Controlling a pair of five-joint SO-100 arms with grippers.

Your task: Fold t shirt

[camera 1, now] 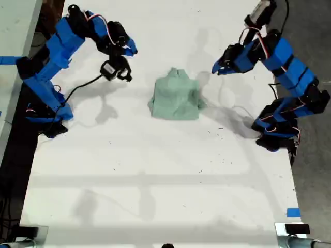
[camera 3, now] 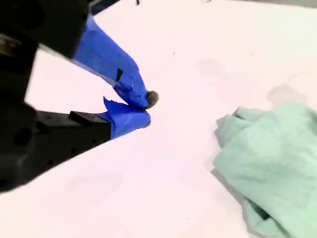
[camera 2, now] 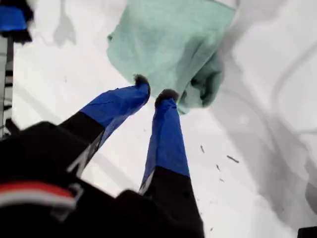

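You had the t shirt (camera 1: 176, 95) lying on the white table (camera 1: 155, 181) just above the middle of the exterior view, collar bump towards twelve o'clock. It was folded into a compact, fairly neat block rather than spread flat. My first pincer (camera 1: 214, 70) hung at about two o'clock from the cloth in that view, close to its edge but not touching. Through the first wrist view the pincer (camera 2: 154, 89) stood narrow, tips a little apart with nothing between them, and the shirt (camera 2: 168, 49) began just beyond them, with a rolled lump of fabric at the nearest corner.

My second pincer (camera 1: 132, 50) sat out at ten o'clock from the shirt in the exterior view, clearly apart from it. Its tips (camera 3: 146, 109) were pressed together on nothing, with the green hem (camera 3: 267, 163) off to one side.

The sides looked tucked in already, I judged, so the folding was likely done and the arms were drawing back.
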